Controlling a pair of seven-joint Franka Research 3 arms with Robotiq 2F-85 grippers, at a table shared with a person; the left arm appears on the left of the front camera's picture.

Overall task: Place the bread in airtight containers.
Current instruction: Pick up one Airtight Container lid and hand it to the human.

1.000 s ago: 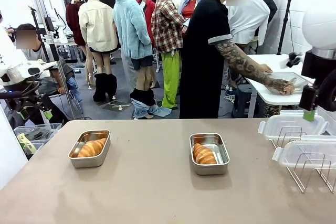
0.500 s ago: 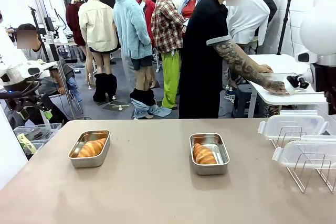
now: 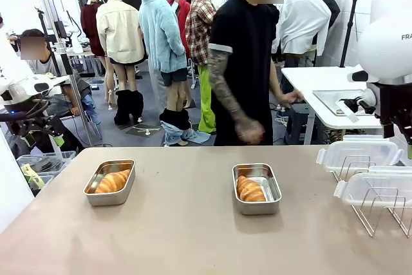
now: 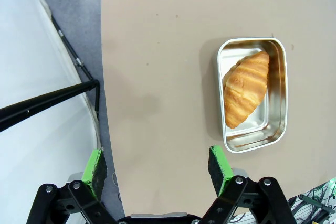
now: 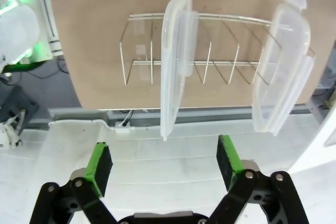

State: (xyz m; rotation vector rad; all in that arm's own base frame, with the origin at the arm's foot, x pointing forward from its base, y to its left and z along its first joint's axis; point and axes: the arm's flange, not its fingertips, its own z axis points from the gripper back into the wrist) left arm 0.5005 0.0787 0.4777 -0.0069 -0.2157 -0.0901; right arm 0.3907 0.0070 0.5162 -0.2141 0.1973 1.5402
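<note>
Lidding stage, by the look of it. Left croissant (image 3: 112, 181) lying in the left tin (image 3: 108, 199), lower left of the front view. Right croissant (image 3: 250, 189) in the right tin (image 3: 257, 208), just right of centre. Both tins uncovered on the table (image 3: 193, 243). Lids (image 3: 358, 153) parked on edge in the rack (image 3: 380, 217) at the right edge, well apart from either tin.

Left gripper (image 4: 157, 165) released, jaws wide, nothing between the pads. In its wrist view, left tin up and to the right of the fingers, long axis running up the frame, croissant slanted along it.

Right gripper (image 5: 164, 165) likewise released and empty. Straight above it in its wrist view, centre lid (image 5: 176, 61): edge-on, long axis up the frame, thin side falling between the two pads' columns. Likely a straight advance and pinch. Second lid (image 5: 281, 72) off to the upper right. Right arm (image 3: 386, 43) plainly the nearer one to the rack, left arm nearer the left tin.

Readable print: "FRA" on the right arm, cut off by the right edge of the front view. Nothing legible on tins or lids.
</note>
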